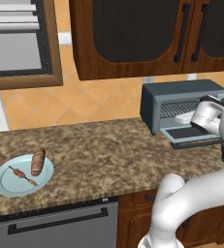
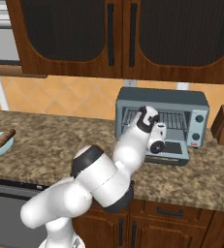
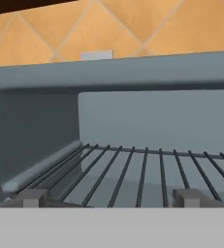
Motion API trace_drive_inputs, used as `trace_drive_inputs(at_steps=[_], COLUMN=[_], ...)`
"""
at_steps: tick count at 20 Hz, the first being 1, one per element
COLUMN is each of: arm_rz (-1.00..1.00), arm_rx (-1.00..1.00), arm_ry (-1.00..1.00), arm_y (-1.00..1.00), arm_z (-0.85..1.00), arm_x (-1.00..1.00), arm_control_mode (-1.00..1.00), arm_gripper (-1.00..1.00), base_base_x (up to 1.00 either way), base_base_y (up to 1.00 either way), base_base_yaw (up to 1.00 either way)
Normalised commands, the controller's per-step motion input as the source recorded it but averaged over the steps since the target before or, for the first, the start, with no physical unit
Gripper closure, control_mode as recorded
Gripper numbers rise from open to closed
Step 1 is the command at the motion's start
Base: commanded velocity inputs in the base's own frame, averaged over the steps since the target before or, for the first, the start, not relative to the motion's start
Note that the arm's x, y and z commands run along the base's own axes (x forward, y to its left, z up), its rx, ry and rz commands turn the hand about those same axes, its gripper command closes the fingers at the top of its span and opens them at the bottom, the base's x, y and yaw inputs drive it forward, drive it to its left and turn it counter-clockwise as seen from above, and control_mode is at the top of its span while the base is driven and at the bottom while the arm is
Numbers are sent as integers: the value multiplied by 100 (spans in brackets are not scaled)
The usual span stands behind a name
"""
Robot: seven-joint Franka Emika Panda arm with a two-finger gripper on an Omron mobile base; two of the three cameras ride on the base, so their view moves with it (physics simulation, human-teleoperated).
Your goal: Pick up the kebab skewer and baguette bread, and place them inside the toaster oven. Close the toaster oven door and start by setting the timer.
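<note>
Boxy grey-blue toaster oven [image 1: 181,104] at tabletop's far right, drop-down glass door [image 1: 191,134] lying open, wire rack [image 3: 133,174] bare. Claw [image 3: 108,198] at oven mouth, fingers spread wide, holding nothing. Thin dark kebab skewer [image 1: 22,175] and stubby brown baguette loaf [image 1: 38,161] side by side on pale blue plate [image 1: 7,186], near tabletop's front left edge, well apart from claw. Judged step: food not yet fetched. Next move calls for swing back left to plate, then descent over skewer.

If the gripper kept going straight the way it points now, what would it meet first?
Probably the wire rack inside the toaster oven, or the back wall beyond it; the open gripper faces the cavity, though depth is unclear.
</note>
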Motion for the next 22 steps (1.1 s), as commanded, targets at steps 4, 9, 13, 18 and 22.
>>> trace_drive_inputs(at_steps=[4, 9, 13, 18, 22], arm_rz=[-3, -1, 0, 0, 0], arm_rx=[0, 0, 0, 0, 0], arm_ry=[0, -1, 0, 0, 0], arm_y=[-9, -3, -1, -3, -6], arm_z=[-5, 0, 12, 37, 18], arm_x=[0, 3, 5, 7, 15], arm_control_mode=[-100, -100, -100, -100, -100], arm_gripper=[-100, -100, -100, -100, -100], base_base_x=[0, 0, 0, 0, 0], base_base_y=[0, 0, 0, 0, 0], base_base_yaw=[0, 0, 0, 0, 0])
